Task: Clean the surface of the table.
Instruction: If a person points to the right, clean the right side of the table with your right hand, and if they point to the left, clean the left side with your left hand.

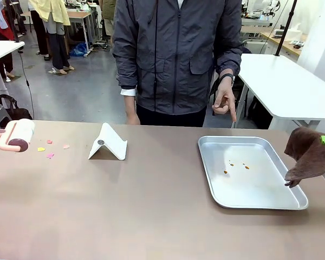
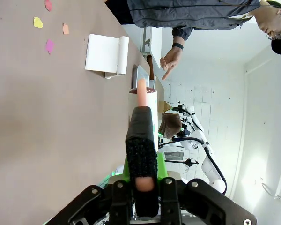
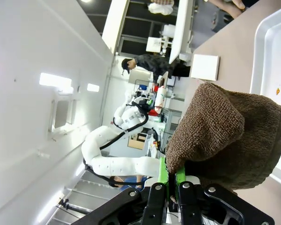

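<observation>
1. Chiefly, the table (image 1: pixel 151 216) is seen across the lower front view, its brownish top bare over the near half. Its long axis is laid left to right, and its far long edge is faced by a person (image 1: pixel 173 54) in a grey jacket.
2. A silver tray (image 1: pixel 260 187) is set flat on the right part of the top, its long axis running near to far and slightly skewed. A few orange crumbs (image 1: pixel 236 165) are scattered in it.
3. A white folded stand (image 1: pixel 108 144) is placed near the far edge, left of middle. It stands between the tray and the coloured paper scraps (image 1: pixel 50 155) lying at the left end.
4. The left gripper (image 2: pixel 142 123) is clamped on the pink handle of a lint roller (image 1: pixel 20 134), held at the table's left end just beside the scraps. It is held clear of the top.
5. The right gripper (image 3: pixel 171 174) is clamped on a brown cloth (image 1: pixel 310 154), hung at the tray's right rim with its lower tip over the rim.
6. The person's hand (image 1: pixel 225 103) is pointed downward beyond the tray's far rim.
</observation>
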`<action>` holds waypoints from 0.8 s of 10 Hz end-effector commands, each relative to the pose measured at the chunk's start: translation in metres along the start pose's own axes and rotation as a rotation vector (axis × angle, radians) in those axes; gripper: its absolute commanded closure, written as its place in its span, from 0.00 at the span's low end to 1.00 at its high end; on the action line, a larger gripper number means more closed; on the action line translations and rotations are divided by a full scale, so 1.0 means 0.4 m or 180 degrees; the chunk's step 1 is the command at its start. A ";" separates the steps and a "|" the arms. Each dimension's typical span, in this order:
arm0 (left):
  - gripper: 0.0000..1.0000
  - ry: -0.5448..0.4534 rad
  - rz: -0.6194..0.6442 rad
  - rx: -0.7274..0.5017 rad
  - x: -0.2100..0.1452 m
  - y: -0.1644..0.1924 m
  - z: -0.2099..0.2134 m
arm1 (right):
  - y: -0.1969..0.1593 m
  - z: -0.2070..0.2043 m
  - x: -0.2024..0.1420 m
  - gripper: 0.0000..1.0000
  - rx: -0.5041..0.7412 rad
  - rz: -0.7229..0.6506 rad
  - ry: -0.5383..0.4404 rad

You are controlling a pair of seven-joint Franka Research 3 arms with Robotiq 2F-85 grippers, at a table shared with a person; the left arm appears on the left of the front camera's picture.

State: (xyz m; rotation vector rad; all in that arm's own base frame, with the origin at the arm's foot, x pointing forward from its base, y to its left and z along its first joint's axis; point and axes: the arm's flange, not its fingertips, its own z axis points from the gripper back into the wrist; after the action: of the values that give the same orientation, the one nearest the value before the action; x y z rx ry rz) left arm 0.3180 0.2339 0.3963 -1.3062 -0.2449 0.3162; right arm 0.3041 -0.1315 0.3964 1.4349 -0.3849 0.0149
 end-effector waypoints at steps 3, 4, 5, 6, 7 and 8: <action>1.00 0.0026 -0.0057 -0.0054 -0.003 -0.002 0.011 | 0.011 -0.057 0.069 0.94 -0.0499 0.0168 0.0281; 1.00 0.0026 -0.0057 -0.0054 -0.003 -0.002 0.011 | 0.014 -0.077 0.101 0.94 -0.0769 0.0221 0.0467; 1.00 0.0026 -0.0057 -0.0054 -0.003 -0.002 0.011 | 0.011 -0.102 0.132 0.94 -0.1177 0.0246 0.0523; 1.00 0.0026 -0.0057 -0.0054 -0.003 -0.002 0.011 | -0.001 -0.129 0.159 0.94 -0.1585 0.0239 0.0619; 1.00 0.0026 -0.0057 -0.0054 -0.003 -0.002 0.011 | -0.015 -0.150 0.188 0.94 -0.1842 0.0301 0.0738; 1.00 0.0026 -0.0057 -0.0054 -0.003 -0.002 0.011 | -0.027 -0.169 0.214 0.94 -0.2075 0.0347 0.0796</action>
State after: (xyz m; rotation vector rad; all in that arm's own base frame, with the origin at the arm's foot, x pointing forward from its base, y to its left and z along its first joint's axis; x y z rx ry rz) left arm 0.3183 0.2345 0.3958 -1.3060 -0.2441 0.3170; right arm 0.3938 -0.0895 0.4064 0.8332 -0.2850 0.1496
